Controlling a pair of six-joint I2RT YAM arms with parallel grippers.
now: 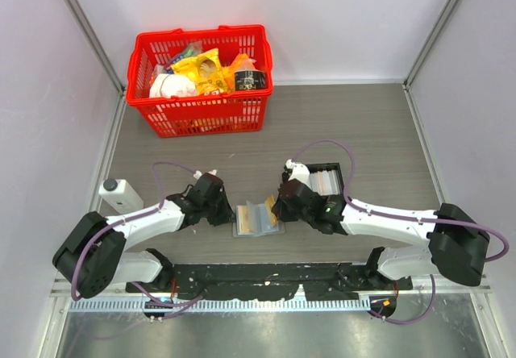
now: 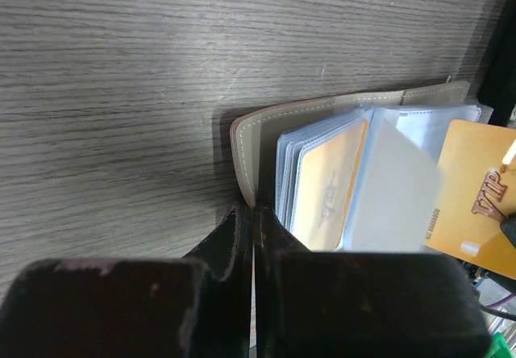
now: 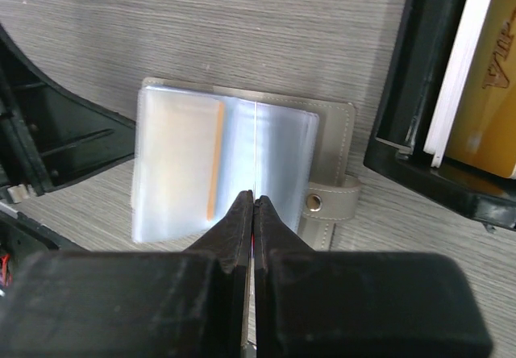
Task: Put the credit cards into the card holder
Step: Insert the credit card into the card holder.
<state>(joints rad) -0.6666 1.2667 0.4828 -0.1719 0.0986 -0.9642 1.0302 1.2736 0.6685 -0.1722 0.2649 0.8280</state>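
Right fingers (image 3: 235, 231), edge-on gold credit card (image 2: 395, 189)

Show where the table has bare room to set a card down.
Bare tabletop lies between the red basket and the card holder, and right of the basket, beyond the black tray. Crowded at the card holder: the left end effector and the right end effector, gripping a gold card, flank it.

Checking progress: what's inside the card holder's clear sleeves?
An orange card shows through the uppermost sleeve of the card holder; the sleeves stacked behind it are covered, their contents unseen.
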